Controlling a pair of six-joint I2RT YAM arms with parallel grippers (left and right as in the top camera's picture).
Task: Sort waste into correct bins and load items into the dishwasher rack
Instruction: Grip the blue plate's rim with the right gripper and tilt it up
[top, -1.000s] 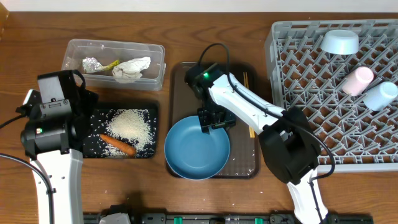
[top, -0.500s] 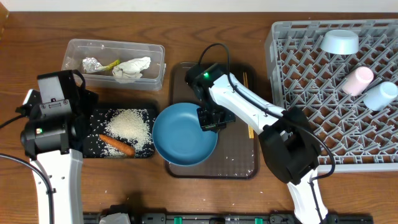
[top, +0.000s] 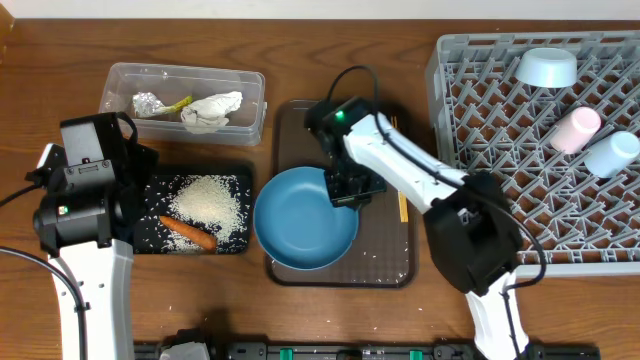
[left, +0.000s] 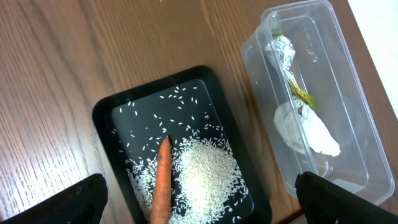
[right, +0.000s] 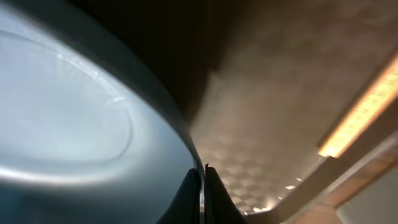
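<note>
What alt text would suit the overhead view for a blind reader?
The right gripper pinches the rim of a blue plate over a brown tray. A grey rack holds a bowl, a pink cup and a blue cup; rice and a carrot lie in a black tray.

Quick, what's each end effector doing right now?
Left end effector: open, holding nothing.
Right end effector: closed on the rim of the large blue plate.

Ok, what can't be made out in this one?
Overhead: the right end effector sits under its own wrist, so its hold on the blue plate is hidden.
Overhead: the right arm covers most of the chopsticks.
Right wrist: too close and blurred to show the whole plate sharply.
Left wrist: the bottom edge cuts off most of the left end effector.
</note>
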